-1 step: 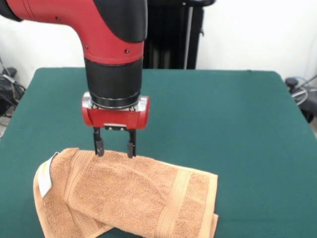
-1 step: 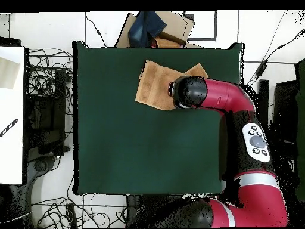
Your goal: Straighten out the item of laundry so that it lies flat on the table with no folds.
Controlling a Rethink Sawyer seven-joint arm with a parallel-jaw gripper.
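White wall behind, cables trailing on the floor at both sides of the table (image 1: 233, 124). Its dark green cloth top fills most of my front view.

The towel (image 1: 133, 198) lies at the near edge of the table, left of centre in the front view. It is orange-tan terry, folded over on itself, not flat: a doubled layer shows along its left end and another under the right corner. One woven band (image 1: 174, 203) runs across it near the right end. A small white-yellow tag (image 1: 45, 177) sits at the left edge, by the fold.

The arm (image 1: 106, 29) comes down from above, red and black, wrist pointing straight down. The gripper (image 1: 115, 147) stands over the middle of the towel, toward its left part. I see its two dark fingers (image 1: 99, 146) parted by a moderate gap, hanging vertical, tips seen against the towel's far edge. The tips do not sit behind the cloth, but from the front I cannot tell whether they press it or hang above it. No cloth shows pinched between them.

Overhead, the towel (image 2: 156, 84) shows near one edge of the table (image 2: 143, 149), partly hidden by the arm's wrist (image 2: 189, 92). Beyond that edge there is a cardboard box (image 2: 176, 27) with a dark blue thing (image 2: 146, 27) on it.
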